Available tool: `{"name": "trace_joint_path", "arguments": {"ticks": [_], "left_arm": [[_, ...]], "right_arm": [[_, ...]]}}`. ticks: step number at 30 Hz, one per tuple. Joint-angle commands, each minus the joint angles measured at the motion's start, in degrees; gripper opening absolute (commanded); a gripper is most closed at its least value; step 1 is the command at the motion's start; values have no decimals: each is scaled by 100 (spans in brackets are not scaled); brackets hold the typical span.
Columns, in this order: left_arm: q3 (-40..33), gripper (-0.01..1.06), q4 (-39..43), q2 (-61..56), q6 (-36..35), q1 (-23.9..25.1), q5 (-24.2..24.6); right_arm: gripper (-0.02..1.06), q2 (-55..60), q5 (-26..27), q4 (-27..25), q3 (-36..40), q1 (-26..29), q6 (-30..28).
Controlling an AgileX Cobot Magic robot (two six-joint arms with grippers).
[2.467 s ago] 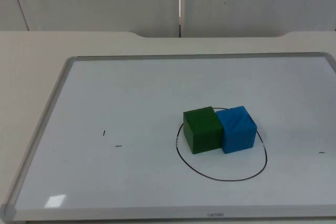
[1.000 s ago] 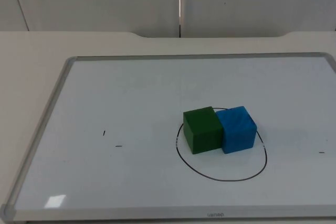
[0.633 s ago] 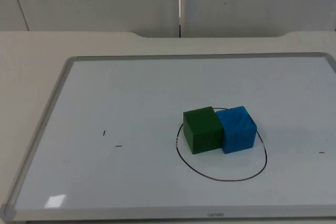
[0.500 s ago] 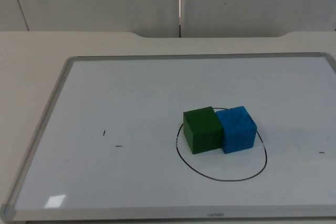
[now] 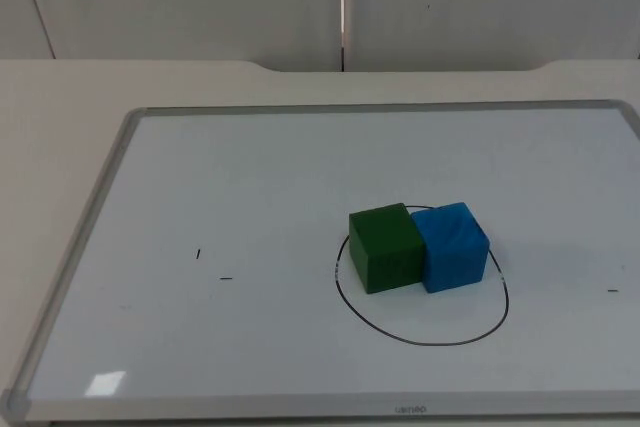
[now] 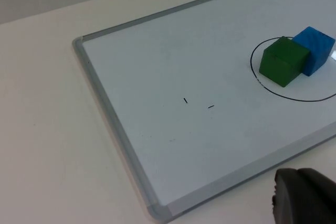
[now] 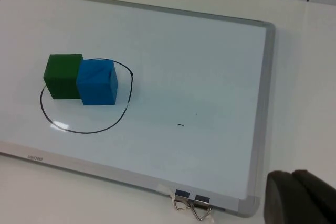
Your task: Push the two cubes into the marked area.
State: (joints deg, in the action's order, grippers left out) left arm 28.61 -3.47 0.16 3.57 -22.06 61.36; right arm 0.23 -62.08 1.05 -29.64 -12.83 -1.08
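We see a big white board with a grey metal frame [image 5: 100, 197] lying flat on the pale surface [image 5: 60, 87]. On the board a thin black drawn ring [image 5: 420, 337] marks the area. Inside it a dark green block [image 5: 386, 248] sits on the left, touching a bright blue block [image 5: 452, 245] on its right. Both blocks press against the ring's far edge. The left claw [image 6: 304, 195] and the right claw [image 7: 299, 195] wait well away from the blocks, and their fingers are shut.
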Motion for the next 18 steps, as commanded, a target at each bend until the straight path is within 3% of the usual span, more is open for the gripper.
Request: {"name": "trace_joint_path", "arguments": {"ticks": [1, 5, 9, 13, 14, 18], "left_arm": [[-28, 0, 19, -16, -35, 16, 21], [-28, 0, 17, -16, -35, 16, 21], [-28, 9, 17, -16, -35, 16, 21], [-28, 45, 17, -16, -38, 16, 21], [-28, 45, 17, -16, -38, 16, 21], [-28, 77, 21, -16, -50, 16, 21]], "right_arm": [[0, -23, 20, 31, 6, 18, 10], [0, -23, 20, 31, 6, 18, 10], [0, -23, 20, 31, 6, 18, 7], [13, -23, 20, 31, 6, 18, -2], [13, -23, 20, 31, 6, 18, -2], [34, -23, 20, 31, 6, 18, -2]]}}
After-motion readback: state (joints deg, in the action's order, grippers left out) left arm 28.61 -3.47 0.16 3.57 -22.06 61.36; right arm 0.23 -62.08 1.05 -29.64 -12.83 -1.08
